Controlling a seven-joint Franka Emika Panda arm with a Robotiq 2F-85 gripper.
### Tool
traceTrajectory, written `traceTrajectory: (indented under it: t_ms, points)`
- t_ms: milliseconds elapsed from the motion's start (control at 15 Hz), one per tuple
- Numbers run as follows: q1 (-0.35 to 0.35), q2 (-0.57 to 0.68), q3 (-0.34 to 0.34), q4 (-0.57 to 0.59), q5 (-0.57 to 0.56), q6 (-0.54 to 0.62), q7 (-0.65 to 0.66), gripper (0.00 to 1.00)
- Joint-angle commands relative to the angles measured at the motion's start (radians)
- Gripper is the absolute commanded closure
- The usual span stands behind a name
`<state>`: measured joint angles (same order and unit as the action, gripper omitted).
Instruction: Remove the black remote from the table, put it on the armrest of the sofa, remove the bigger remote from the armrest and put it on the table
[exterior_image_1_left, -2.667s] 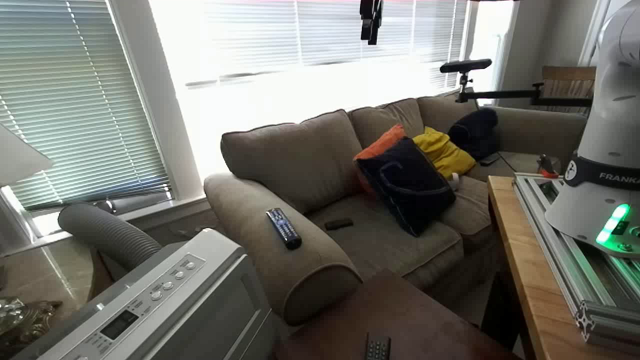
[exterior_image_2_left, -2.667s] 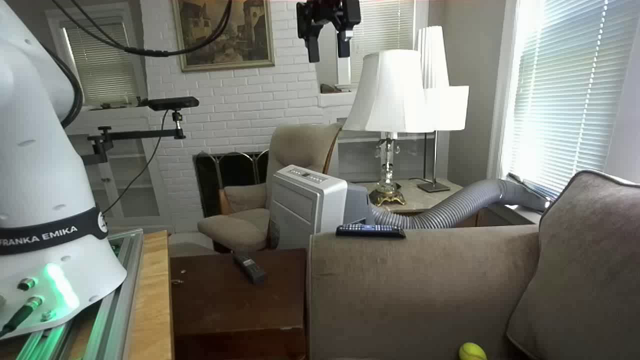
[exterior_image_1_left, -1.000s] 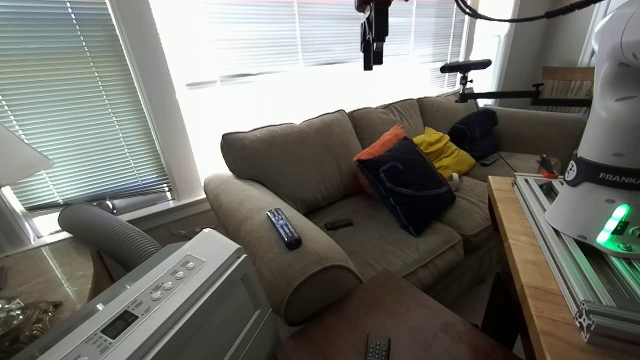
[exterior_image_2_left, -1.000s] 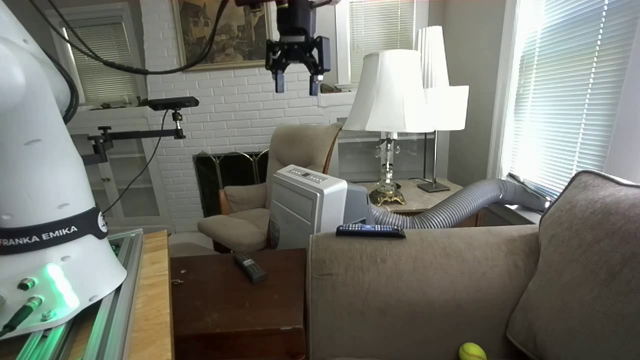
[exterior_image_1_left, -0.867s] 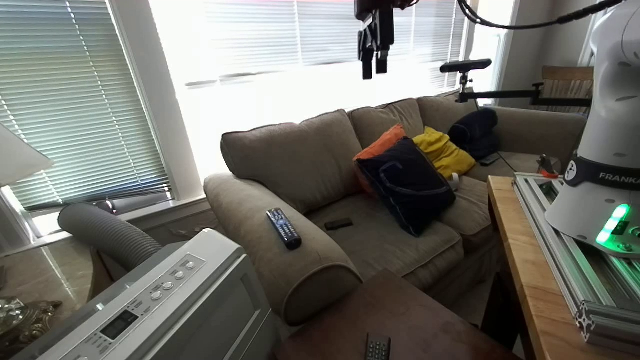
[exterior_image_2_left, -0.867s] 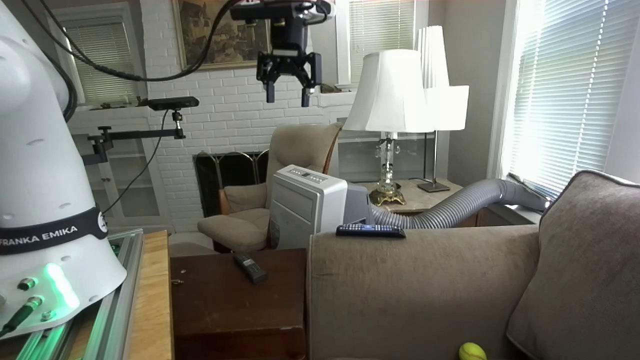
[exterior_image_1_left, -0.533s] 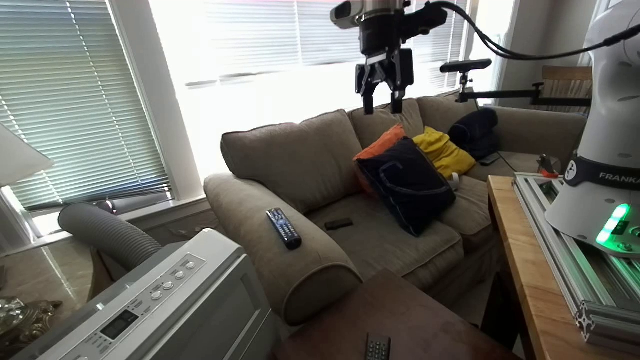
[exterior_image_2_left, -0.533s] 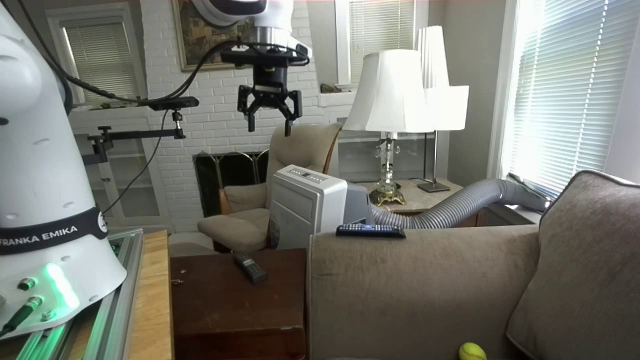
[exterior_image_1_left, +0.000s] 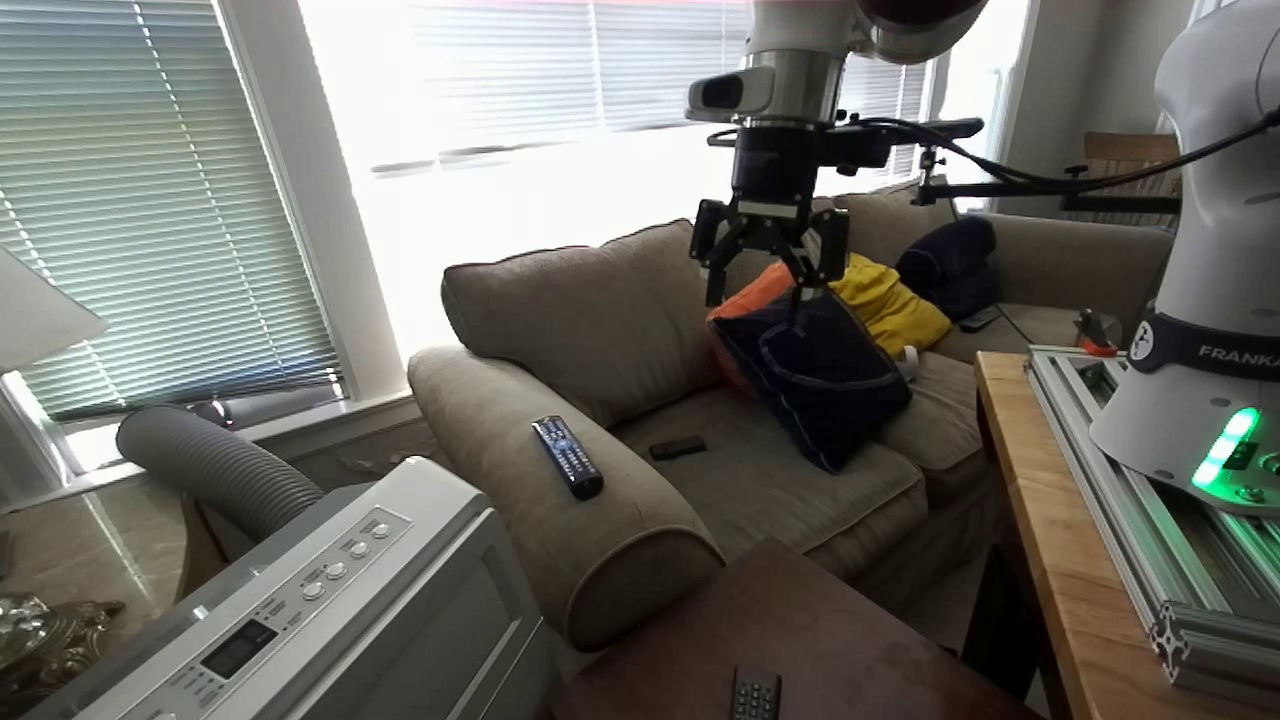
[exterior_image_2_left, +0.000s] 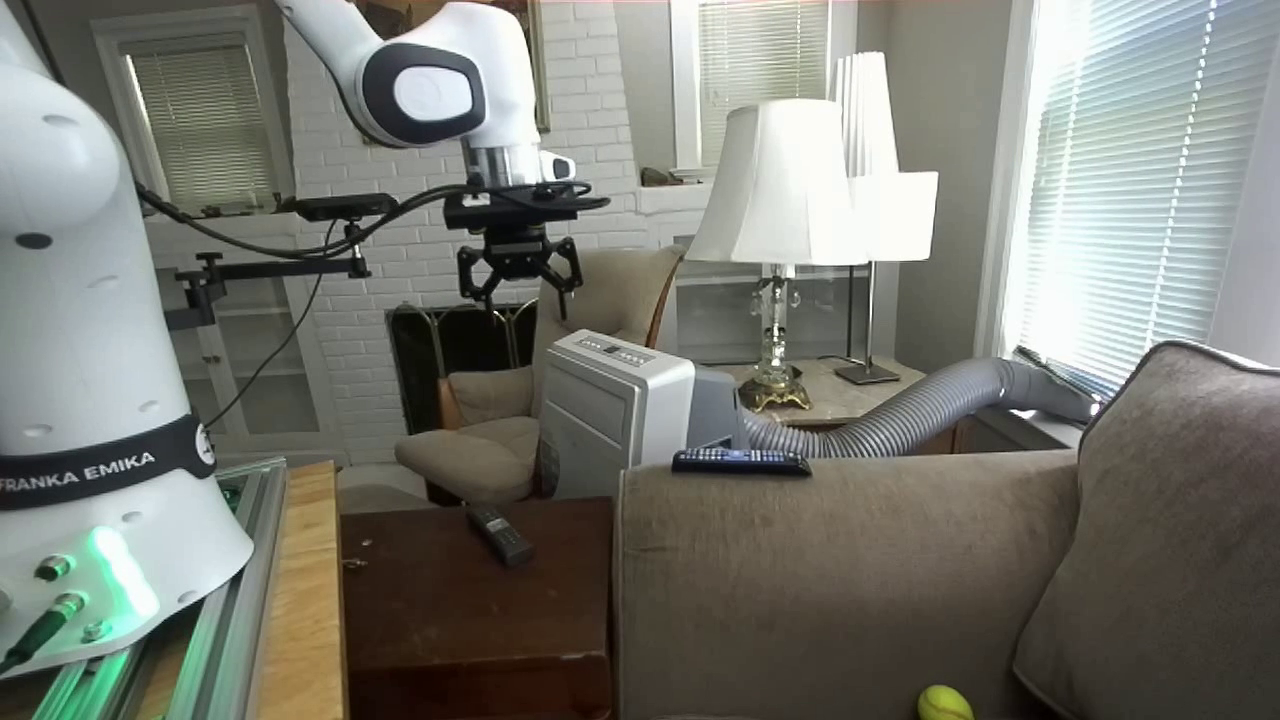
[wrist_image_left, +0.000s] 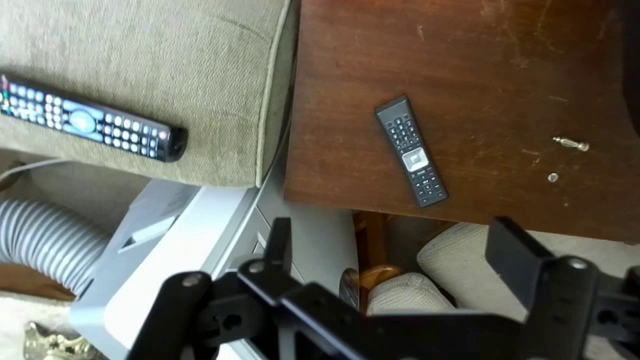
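Before a white brick wall (exterior_image_2_left: 420, 262) in an exterior view, the table (exterior_image_2_left: 430, 620) bears the black remote (exterior_image_2_left: 501, 537); the gripper (exterior_image_2_left: 527, 312) hangs higher, spread apart, presumably to straddle it. Rightward, the bigger remote (exterior_image_2_left: 740, 461) rests on the armrest (exterior_image_2_left: 880, 520), likely second.

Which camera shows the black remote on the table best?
The wrist view. It looks down on the whole black remote, lying on the table, with its buttons clear. In an exterior view you get either the remote cut off by the picture's bottom edge, or the whole remote looking small.
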<state>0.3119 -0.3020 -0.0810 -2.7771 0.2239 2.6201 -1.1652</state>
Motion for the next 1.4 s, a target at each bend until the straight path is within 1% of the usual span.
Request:
traceTrajectory:
  t_ms: [0,133,200,267,333,467,733,800,933,1000,1067,1133,1200,1267,1333]
  points:
    - [0.135,0.102,-0.064,0.000,0.166,0.180,-0.259,0.00]
    - [0.205,0.149,-0.085,0.001,0.296,0.233,-0.399,0.00]
    - [0.200,0.164,-0.059,0.003,0.365,0.239,-0.470,0.00]
    - [0.235,0.188,-0.079,0.003,0.404,0.237,-0.511,0.00]
    - [0.193,0.147,-0.059,0.005,0.318,0.206,-0.405,0.00]
    - [0.217,0.179,-0.064,0.006,0.364,0.214,-0.460,0.00]
    - [0.219,0.188,-0.068,0.008,0.364,0.218,-0.468,0.00]
    - [0.210,0.235,-0.054,0.008,0.308,0.240,-0.453,0.00]
    - [0.217,0.311,-0.044,0.007,0.267,0.251,-0.485,0.00]
    - [0.222,0.353,-0.038,0.005,0.244,0.270,-0.478,0.00]
    - [0.232,0.411,-0.026,0.005,0.218,0.316,-0.465,0.00]
    - [0.251,0.472,-0.013,0.004,0.228,0.379,-0.476,0.00]
    - [0.265,0.513,-0.005,0.004,0.225,0.417,-0.474,0.00]
    - [0.280,0.570,0.022,0.004,0.264,0.487,-0.489,0.00]
    - [0.281,0.613,0.063,0.004,0.298,0.540,-0.492,0.00]
